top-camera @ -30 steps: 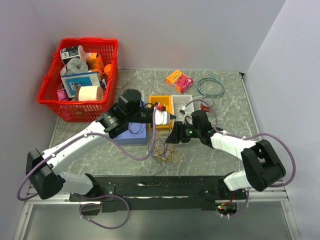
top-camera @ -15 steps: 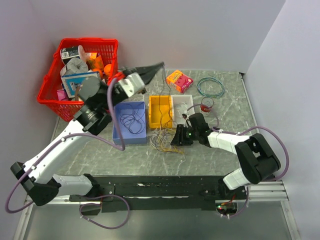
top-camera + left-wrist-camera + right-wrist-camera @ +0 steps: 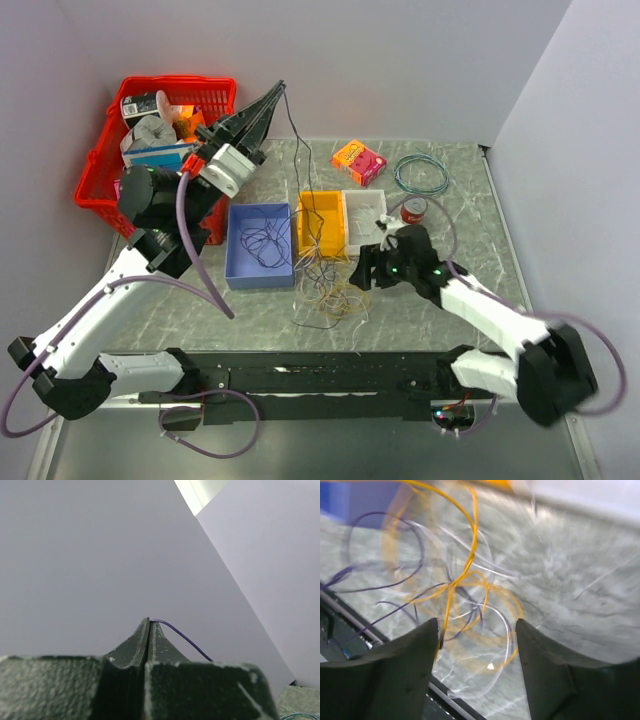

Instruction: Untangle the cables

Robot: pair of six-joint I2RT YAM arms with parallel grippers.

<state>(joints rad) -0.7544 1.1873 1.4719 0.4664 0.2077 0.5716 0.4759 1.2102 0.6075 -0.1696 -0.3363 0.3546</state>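
1. Your left tool (image 3: 280, 90) is raised high above the back of the surface (image 3: 470, 220), in front of the red basket (image 3: 100, 170). In the left wrist view its fingers (image 3: 137, 642) are pressed together.
2. That tool is clamped on a single purple cable (image 3: 182, 639). The cable leaves the fingertips and hangs down over the yellow tray (image 3: 304, 215) towards the pile.
3. The rest of the cables (image 3: 330, 295) lie as a loose heap of purple, yellow-orange and white loops on the surface, just in front of the blue tray (image 3: 245, 280) and the yellow tray. Some dark loops lie inside the blue tray.
4. Your right tool (image 3: 360, 272) sits low at the right edge of the heap. In the right wrist view its fingers (image 3: 405, 675) stand apart, with the tangled loops on the surface below the gap. That view is blurred, so you cannot tell whether a finger touches a strand.
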